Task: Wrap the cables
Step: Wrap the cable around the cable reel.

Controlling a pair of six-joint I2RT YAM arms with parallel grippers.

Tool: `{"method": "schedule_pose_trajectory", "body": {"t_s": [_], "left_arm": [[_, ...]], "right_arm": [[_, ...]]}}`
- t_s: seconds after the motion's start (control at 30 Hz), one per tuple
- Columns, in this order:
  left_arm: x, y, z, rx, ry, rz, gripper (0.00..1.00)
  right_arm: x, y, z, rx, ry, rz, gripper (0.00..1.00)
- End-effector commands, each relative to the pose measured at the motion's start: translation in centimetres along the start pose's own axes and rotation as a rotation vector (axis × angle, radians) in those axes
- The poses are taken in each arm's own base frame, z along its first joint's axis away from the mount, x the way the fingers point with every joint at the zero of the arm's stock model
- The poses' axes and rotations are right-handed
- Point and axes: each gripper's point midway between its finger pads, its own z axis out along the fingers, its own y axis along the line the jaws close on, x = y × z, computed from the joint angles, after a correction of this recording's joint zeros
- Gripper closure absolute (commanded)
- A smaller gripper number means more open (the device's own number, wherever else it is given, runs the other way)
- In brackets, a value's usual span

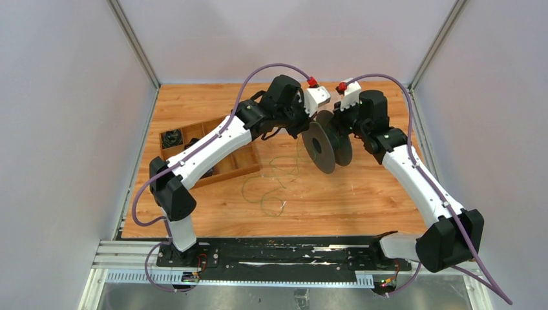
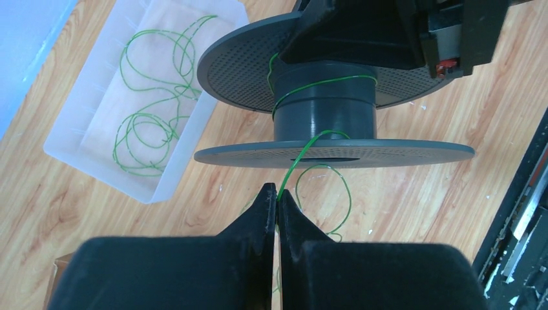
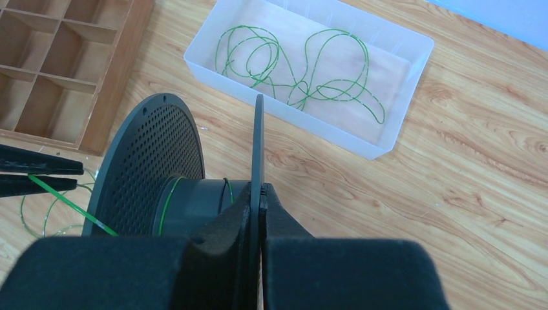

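Note:
A dark grey spool (image 1: 326, 145) hangs above the table middle, with a few turns of thin green cable on its hub (image 2: 323, 116). My right gripper (image 3: 260, 188) is shut on the edge of one spool flange (image 3: 258, 142) and holds the spool up. My left gripper (image 2: 277, 192) is shut on the green cable (image 2: 294, 169), which runs from its tips up to the hub. The left fingers (image 3: 39, 168) show at the left edge of the right wrist view. Loose cable loops (image 1: 274, 187) lie on the wood under the spool.
A clear plastic bin (image 3: 388, 139) holds more green cable loops (image 3: 304, 64). A wooden compartment tray (image 1: 213, 152) sits at the left with a black cord bundle (image 1: 172, 137) in it. A black rail (image 1: 278, 252) runs along the near edge.

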Motion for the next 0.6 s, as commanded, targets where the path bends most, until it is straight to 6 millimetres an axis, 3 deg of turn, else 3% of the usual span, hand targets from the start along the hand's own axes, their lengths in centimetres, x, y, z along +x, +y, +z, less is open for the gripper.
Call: {"method": "schedule_pose_trajectory", "body": {"t_s": [0.0,0.57], "left_arm": [[-1.9,0.0,-2.0,0.004,-0.060,-0.001,1.00],[-1.6,3.8,-3.1,-0.058,-0.060,-0.042,1.00]], "right_arm": [[-1.4,-0.3,-0.9,-0.001,-0.060,-0.048,0.99],[-0.7,1.1,-1.7,-0.087,-0.058,-0.130,0.99]]}}
